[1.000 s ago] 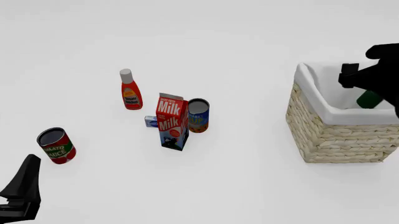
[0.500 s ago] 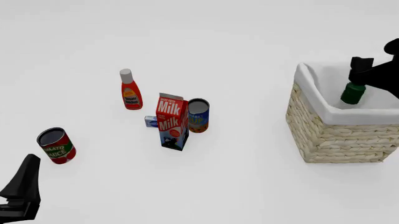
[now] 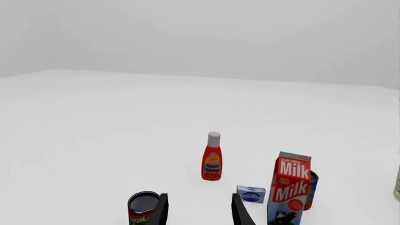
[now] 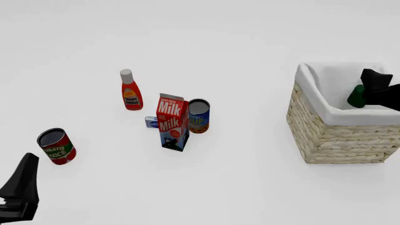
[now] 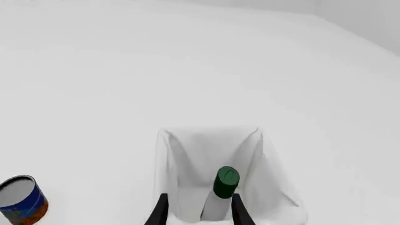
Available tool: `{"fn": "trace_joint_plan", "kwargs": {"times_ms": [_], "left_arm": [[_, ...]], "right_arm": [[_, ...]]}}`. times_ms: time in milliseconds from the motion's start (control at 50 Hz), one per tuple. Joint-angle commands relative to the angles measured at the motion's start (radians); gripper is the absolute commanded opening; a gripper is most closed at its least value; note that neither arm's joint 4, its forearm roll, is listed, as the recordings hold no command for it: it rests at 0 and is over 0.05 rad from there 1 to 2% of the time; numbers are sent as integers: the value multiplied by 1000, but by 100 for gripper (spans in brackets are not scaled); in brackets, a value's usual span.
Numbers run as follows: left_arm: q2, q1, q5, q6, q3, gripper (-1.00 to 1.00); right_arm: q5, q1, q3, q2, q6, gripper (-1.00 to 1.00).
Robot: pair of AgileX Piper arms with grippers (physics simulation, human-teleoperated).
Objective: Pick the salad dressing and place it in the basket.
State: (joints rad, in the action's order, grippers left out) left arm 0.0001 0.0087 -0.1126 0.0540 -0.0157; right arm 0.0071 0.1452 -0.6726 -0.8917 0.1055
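**A:** Where is your salad dressing (image 5: 220, 194) right now?

**B:** Inside the basket (image 4: 325, 136). In the right wrist view you see its dark green cap pointing up between the two dark fingers, the white body running down into the white cloth lining. From the front only the green cap shows, above the basket's near rim, partly behind your right gripper (image 4: 377, 91).

**A:** Is the right gripper clamped on it?

**B:** No. In the right wrist view the fingertips (image 5: 160, 212) stand on either side of the bottle's lower body with a gap on each flank. The jaws are parted much wider than the bottle.

**A:** And your left gripper (image 3: 198, 212)?

**B:** It sits low at the near left corner of the table (image 4: 250, 47), jaws parted with nothing between them. Its wrist view looks across at the tomato can (image 4: 56, 146), just beside one finger, and past it the red bottle (image 4: 130, 90) with the white cap.

**A:** What else stands on the table?

**B:** A milk carton (image 4: 173, 121) upright in the middle, a blue-and-orange can (image 4: 198, 116) touching or just beside its right flank, and a small blue box (image 4: 151, 122) at its left. All are well apart from the basket.
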Motion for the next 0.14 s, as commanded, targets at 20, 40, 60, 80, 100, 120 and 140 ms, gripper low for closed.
{"fn": "trace_joint_plan", "kwargs": {"times_ms": [20, 40, 60, 80, 100, 120, 140], "left_arm": [[0, -3, 6, 0, -12, 100], [0, -3, 6, 0, -12, 100], [0, -4, 5, 1, -11, 100], [0, -4, 3, 1, -9, 100], [0, -4, 1, 1, -6, 100], [0, -5, 0, 1, -5, 100], [0, -6, -1, 1, -4, 100]], "right_arm": [[28, -6, 68, 95, -19, 100], [31, -8, 74, 105, -24, 100], [33, -9, 79, 111, -25, 100], [35, -8, 82, 117, -27, 100], [38, -8, 88, 125, -30, 100], [40, -8, 91, 131, -31, 100], [41, -8, 96, 137, -31, 100]]}}
